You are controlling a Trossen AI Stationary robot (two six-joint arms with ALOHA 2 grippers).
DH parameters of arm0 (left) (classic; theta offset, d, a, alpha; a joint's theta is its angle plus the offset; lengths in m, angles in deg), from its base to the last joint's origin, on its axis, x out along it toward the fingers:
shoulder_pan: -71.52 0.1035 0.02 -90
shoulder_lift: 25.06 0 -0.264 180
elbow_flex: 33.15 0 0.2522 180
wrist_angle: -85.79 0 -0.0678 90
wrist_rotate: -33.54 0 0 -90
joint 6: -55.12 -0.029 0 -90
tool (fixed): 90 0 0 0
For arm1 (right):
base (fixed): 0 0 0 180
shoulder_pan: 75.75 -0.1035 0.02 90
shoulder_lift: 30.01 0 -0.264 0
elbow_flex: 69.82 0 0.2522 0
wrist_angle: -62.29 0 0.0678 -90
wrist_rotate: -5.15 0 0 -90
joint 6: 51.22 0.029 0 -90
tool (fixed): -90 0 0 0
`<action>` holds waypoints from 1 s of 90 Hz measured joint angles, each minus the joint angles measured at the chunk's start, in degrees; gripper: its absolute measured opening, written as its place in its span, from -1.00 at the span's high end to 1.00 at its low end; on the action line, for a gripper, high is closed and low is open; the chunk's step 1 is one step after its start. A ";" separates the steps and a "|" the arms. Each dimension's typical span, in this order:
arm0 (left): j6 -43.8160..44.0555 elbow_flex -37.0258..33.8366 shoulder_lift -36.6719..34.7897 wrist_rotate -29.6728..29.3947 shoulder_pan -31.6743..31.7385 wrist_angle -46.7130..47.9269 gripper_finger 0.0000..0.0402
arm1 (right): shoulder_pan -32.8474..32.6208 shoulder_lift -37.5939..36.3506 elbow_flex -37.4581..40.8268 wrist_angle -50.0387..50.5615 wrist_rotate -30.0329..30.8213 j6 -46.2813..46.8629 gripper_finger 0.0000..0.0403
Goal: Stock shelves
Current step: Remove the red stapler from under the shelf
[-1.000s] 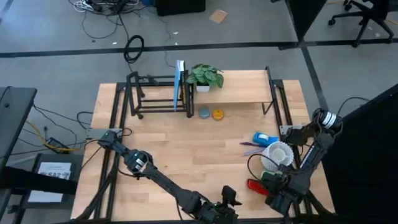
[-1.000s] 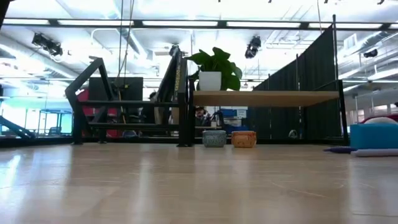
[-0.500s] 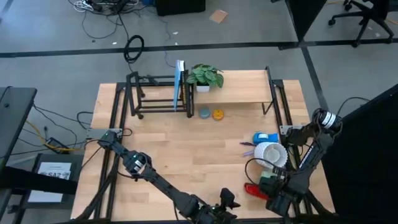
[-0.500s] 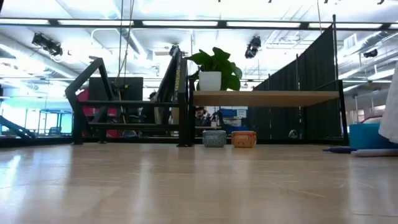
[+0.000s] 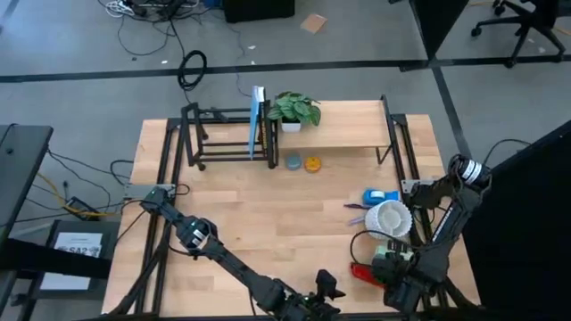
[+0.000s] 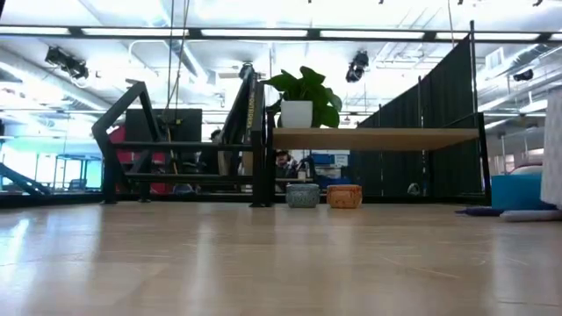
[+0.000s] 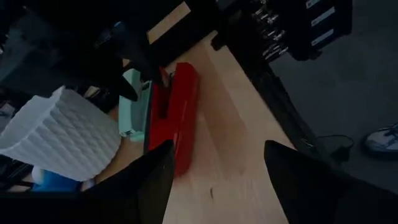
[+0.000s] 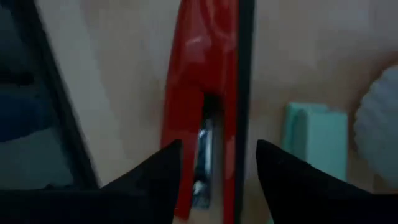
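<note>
Two grippers are mine, and both have their fingers spread with nothing between them: the left gripper (image 5: 323, 290) waits at the near edge of the table (image 5: 268, 214), while the right gripper (image 8: 214, 186) hangs over the red stapler (image 8: 208, 81), one finger to each side of its long body without touching it, as far as I can tell. The stapler lies flat near the table's right front corner, just beside a mint-green block (image 8: 314, 149) and close to a white ribbed cup (image 5: 389, 219). The shelves stand well apart from it at the far side: the plank shelf (image 5: 343, 125), already carrying a potted plant (image 5: 293, 109), and the black rack (image 5: 223, 134) touching its left end. I judge the stapler stiff and hard, fairly dense for its bulk, with glossy sides that could slide under my pads. Its top arm is probably hinged and sprung, so pinching top to bottom would make it give. I would close across the narrow sides near mid-length, where the weight should balance, squeezing firmly and keeping clear of the mint block.
</note>
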 joint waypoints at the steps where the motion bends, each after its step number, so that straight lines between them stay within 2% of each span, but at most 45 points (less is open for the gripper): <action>1: -0.01 0.01 0.00 -0.11 0.00 0.09 -0.13 | 0.10 -0.01 0.17 -0.24 0.15 -0.21 0.16; 34: 0.05 0.00 0.02 -1.27 -0.13 1.25 -0.13 | 3.74 -0.07 6.33 -6.07 -1.38 -6.96 0.27; 49: 0.05 0.00 0.02 -1.29 -0.13 1.27 -0.13 | 4.21 -0.11 9.07 -11.54 -4.02 -10.34 0.44; 60: -0.37 0.01 0.02 -2.22 -0.41 1.25 -0.13 | 4.24 -0.11 9.49 -12.72 -5.16 -8.94 0.66; 69: -3.98 0.00 0.02 -5.49 -1.16 1.25 -0.13 | 4.28 -0.25 9.49 -13.05 -6.20 -7.88 0.87; 77: -9.40 0.00 0.02 -9.40 -2.15 1.23 -0.13 | 4.39 -0.22 8.78 -13.54 -6.97 -7.78 0.88; 90: -17.02 0.00 0.02 -10.32 -2.89 1.05 -0.13 | 6.00 -1.69 8.04 -17.21 -10.54 -11.21 0.88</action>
